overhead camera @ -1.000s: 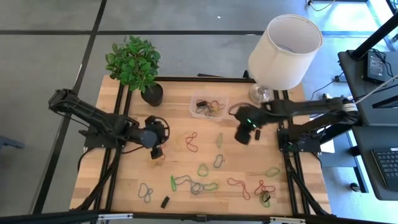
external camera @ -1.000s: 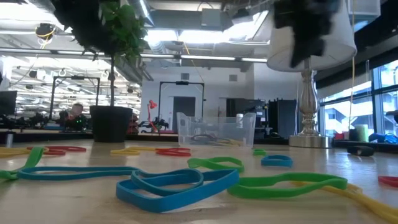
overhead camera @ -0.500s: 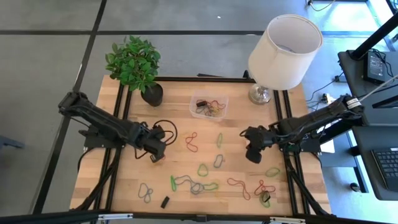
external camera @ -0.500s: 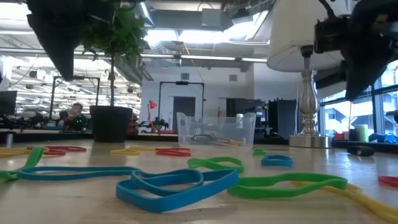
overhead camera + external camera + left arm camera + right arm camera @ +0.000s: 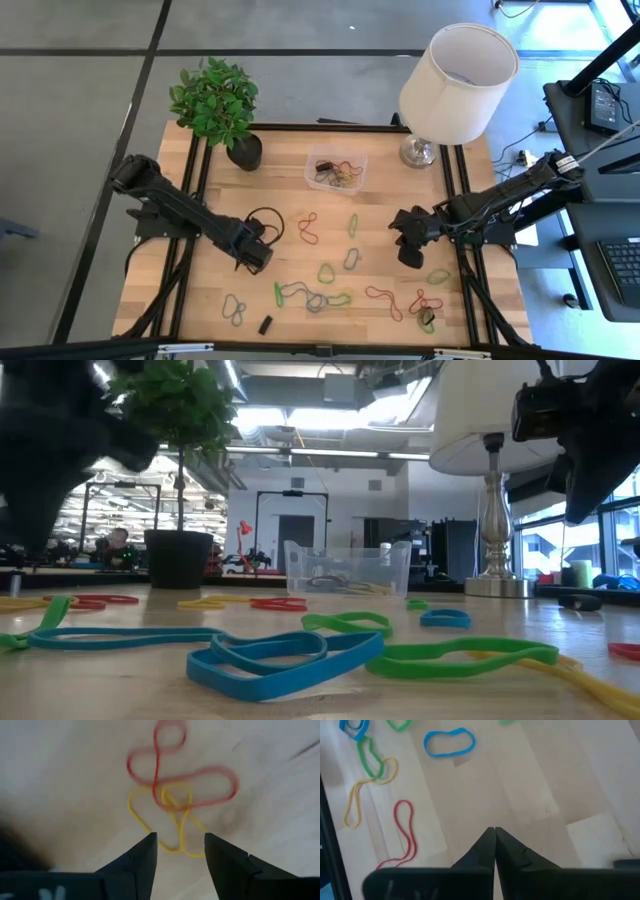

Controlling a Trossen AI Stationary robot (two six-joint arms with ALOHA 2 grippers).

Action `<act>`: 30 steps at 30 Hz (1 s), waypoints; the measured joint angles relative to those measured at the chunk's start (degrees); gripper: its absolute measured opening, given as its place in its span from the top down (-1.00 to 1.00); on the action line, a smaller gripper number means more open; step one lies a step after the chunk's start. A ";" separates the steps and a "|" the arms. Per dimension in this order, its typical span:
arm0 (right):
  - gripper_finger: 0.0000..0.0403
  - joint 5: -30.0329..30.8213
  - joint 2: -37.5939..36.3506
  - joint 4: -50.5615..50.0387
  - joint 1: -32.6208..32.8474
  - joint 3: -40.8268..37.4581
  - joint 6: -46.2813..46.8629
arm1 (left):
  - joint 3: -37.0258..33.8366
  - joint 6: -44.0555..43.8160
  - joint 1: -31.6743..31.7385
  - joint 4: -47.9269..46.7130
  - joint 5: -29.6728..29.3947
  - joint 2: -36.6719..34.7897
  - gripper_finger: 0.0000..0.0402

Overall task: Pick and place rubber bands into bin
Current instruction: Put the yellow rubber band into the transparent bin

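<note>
Our left hand (image 5: pixel 177 851) hangs low over the desk (image 5: pixel 280 185) with its fingers apart and nothing between them; just ahead lies a yellow rubber band (image 5: pixel 167 820) tangled with a red rubber band (image 5: pixel 170 775). Our right hand (image 5: pixel 494 845) sits over bare wood on the right side of the desk, fingers pressed together and empty.

We judge these bands light, limp and stretchy: a pinch on one strand should lift a whole loop, which will droop and may drag its tangled neighbour along. The best hold looks to be where the yellow strands cross, since a flat single strand could slip out from under the fingertips.

Farther out, more thin loops in green, blue and red are scattered over the pale wood planks, most of them toward the near edge. The bin (image 5: pixel 335 170), clear plastic with rounded corners, stands at the back middle of the desk with several bands already inside, between a potted plant (image 5: pixel 215 100) and a white-shaded lamp (image 5: pixel 458 75)
</note>
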 joint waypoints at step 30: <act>0.93 0.07 0.04 3.41 1.06 0.00 0.90 | 8.92 -9.42 -4.97 -4.73 1.64 0.28 0.98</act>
